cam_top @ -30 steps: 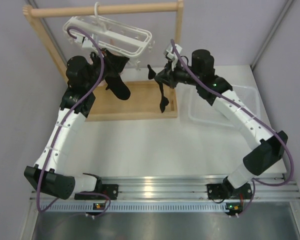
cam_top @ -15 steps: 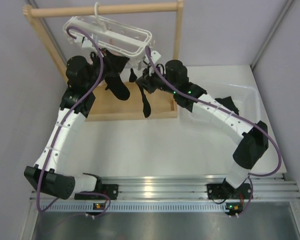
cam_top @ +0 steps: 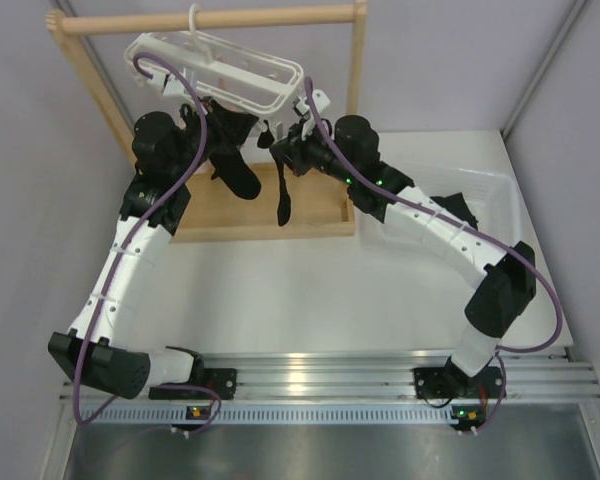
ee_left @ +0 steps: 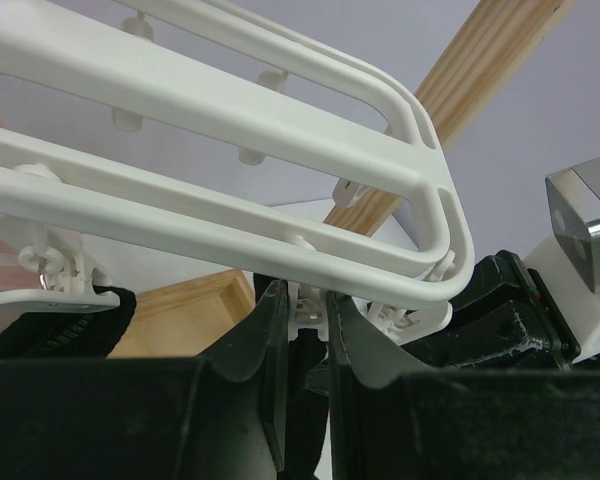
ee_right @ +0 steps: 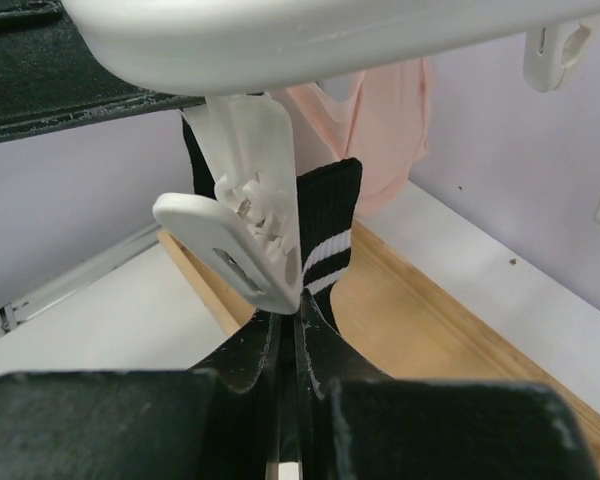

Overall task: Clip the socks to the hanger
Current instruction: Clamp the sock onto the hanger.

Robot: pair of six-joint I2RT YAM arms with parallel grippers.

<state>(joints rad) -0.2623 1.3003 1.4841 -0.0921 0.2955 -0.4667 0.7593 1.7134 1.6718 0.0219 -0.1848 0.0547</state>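
1. L gripper (ee_left: 308,335): clenched on a pinched clip (ee_left: 308,308) under the hanger (ee_left: 230,108) frame end.
2. R gripper (ee_right: 290,335): fingers closed on striped sock (ee_right: 328,225); cuff at tip of an open clip (ee_right: 242,235). Foot dangles over wooden base (cam_top: 220,215).
3. Hanger hooked on wooden rod (cam_top: 210,18), tilted.
4. 2nd sock (cam_top: 238,175) hangs clipped beside L gripper; 3rd sock (cam_top: 458,208) lies in clear bin (cam_top: 510,195), R side.

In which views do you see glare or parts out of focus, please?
Top external: even light, sharp, bright glare on the metal rail. Left wrist: the near hanger is washed out, left tool dark and soft. Right wrist: sock and clip fairly sharp; right tool blurred.
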